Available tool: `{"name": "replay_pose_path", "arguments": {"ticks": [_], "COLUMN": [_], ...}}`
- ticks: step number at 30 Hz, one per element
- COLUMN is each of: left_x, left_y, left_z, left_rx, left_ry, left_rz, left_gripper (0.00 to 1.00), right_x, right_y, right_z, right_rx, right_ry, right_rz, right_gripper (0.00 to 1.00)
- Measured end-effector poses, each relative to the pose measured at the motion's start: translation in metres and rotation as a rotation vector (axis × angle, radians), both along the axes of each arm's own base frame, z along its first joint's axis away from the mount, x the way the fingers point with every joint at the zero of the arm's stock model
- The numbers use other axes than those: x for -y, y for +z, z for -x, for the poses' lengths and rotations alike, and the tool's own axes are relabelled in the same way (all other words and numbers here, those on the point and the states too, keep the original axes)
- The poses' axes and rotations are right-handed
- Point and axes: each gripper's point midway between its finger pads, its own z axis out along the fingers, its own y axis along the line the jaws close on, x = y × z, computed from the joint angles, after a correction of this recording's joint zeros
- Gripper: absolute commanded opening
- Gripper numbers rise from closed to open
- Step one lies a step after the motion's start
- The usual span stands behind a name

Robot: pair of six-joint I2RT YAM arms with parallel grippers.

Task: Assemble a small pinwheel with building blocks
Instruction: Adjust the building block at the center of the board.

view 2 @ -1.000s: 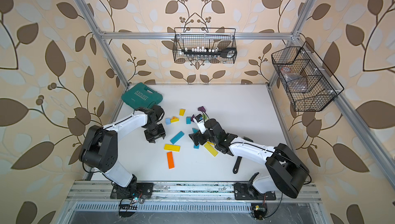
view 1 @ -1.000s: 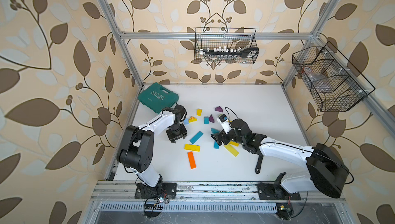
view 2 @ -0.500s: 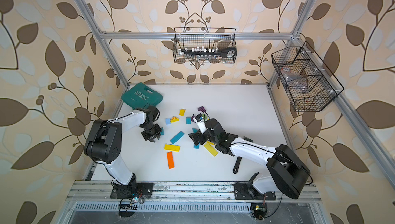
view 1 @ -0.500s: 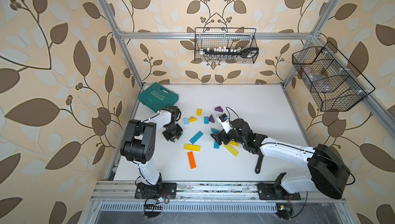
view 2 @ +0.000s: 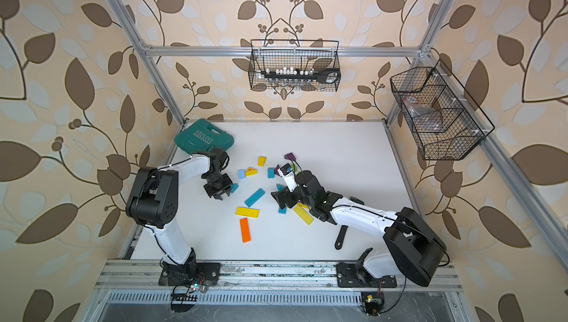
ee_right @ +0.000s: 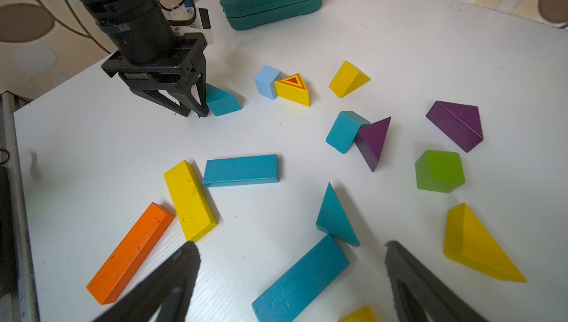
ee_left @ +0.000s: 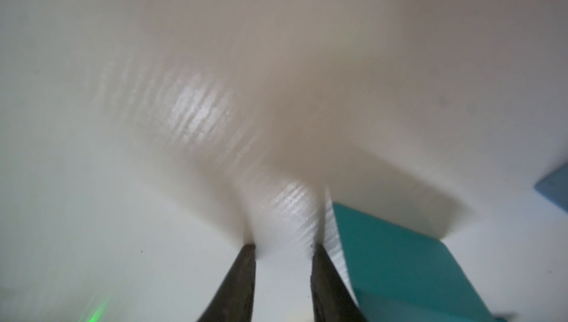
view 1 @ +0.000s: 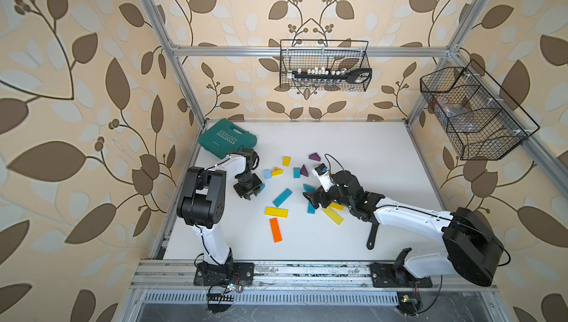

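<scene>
Blocks (view 1: 276, 211) lie scattered mid-table. Left claw (ee_right: 193, 111), narrowly apart and empty, stands just beside a teal wedge (ee_right: 222, 102). Right claw (ee_right: 289, 246), wide apart, hovers over a teal bar (ee_right: 301, 277) lying lengthwise between its fingers.

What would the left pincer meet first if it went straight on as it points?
Probably the white table: the left pincer points down at bare surface. The teal wedge lies close beside it, outside the gap.
</scene>
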Motion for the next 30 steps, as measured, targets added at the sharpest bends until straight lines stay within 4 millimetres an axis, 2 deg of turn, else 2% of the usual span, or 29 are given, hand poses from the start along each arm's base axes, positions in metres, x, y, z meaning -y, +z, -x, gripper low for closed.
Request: {"name": "replay_pose_path", "arguments": {"ticks": [3, 5, 10, 14, 17, 22, 30], "left_x": [0.001, 0.009, 0.034, 0.033, 0.029, 0.026, 0.020], "left_y": [0.000, 0.002, 0.007, 0.006, 0.002, 0.000, 0.000], "left_z": [0.010, 0.019, 0.024, 0.022, 0.015, 0.005, -0.007], "left_rx": [0.000, -0.004, 0.013, 0.010, 0.013, 0.020, 0.047], "left_ry": [-0.001, -0.019, -0.081, -0.084, -0.078, -0.075, -0.098], "left_rz": [0.003, 0.011, 0.030, 0.015, -0.005, -0.004, 0.008], "left_gripper": [0.54, 0.61, 0.63, 0.58, 0.50, 0.42, 0.39], "right_x": [0.000, -0.001, -0.003, -0.003, -0.003, -0.003, -0.004], "right_y": [0.000, -0.001, -0.004, -0.004, -0.004, -0.003, -0.003], "right_z": [0.000, 0.001, 0.002, 0.003, 0.002, 0.002, 0.002], "right_rx": [-0.001, -0.004, -0.015, -0.017, -0.016, -0.014, -0.011], "right_ry": [0.002, 0.005, 0.015, 0.019, 0.019, 0.019, 0.019], "right_rz": [-0.001, -0.002, -0.001, -0.003, -0.003, -0.005, -0.008], "right_gripper": [0.95, 0.95, 0.95, 0.94, 0.94, 0.94, 0.94]}}
